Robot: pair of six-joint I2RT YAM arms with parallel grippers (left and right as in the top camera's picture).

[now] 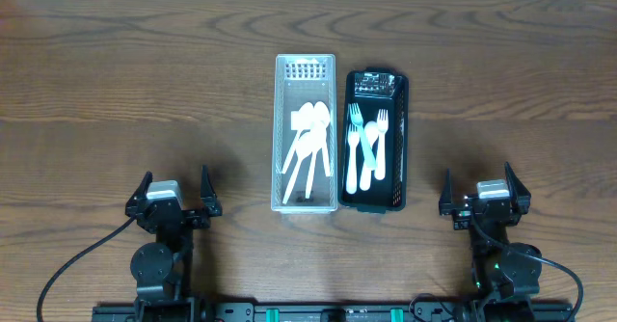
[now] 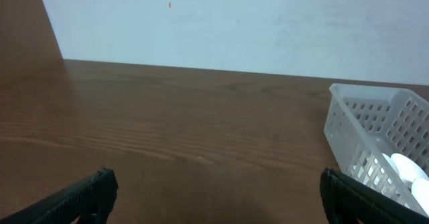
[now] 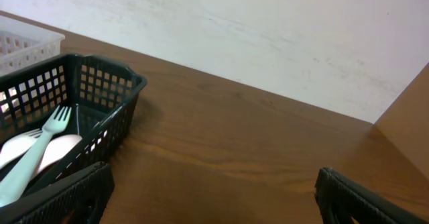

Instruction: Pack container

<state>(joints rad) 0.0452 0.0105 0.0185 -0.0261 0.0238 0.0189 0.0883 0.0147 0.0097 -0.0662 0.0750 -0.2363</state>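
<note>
While both arms sit at the near edge of the table (image 1: 116, 81), two long baskets stand side by side at its middle, their long sides close together. On the left is the white basket (image 1: 279, 129), which holds a loose bunch of white spoons (image 1: 308, 141) with bowls toward the far end. On the right is the black basket (image 1: 402, 139), which holds a teal fork (image 1: 354, 134) and white forks (image 1: 380, 147), tines pointing far. Only its own perforated wall shows at its far end.

The left gripper (image 1: 175, 174) is near and left of the white basket, well apart from it. Its fingers (image 2: 80, 197) are spread wide with nothing between them, only bare table. From the left wrist view, the white basket's perforated corner (image 2: 362, 127) shows at the right, with a spoon bowl inside.

The right gripper (image 1: 478, 173) is near and right of the black basket, also well apart. Its fingers (image 3: 67, 194) are likewise spread wide and empty. Its wrist view shows the black basket's corner (image 3: 100, 90) at the left, with the teal fork resting on white cutlery inside
</note>
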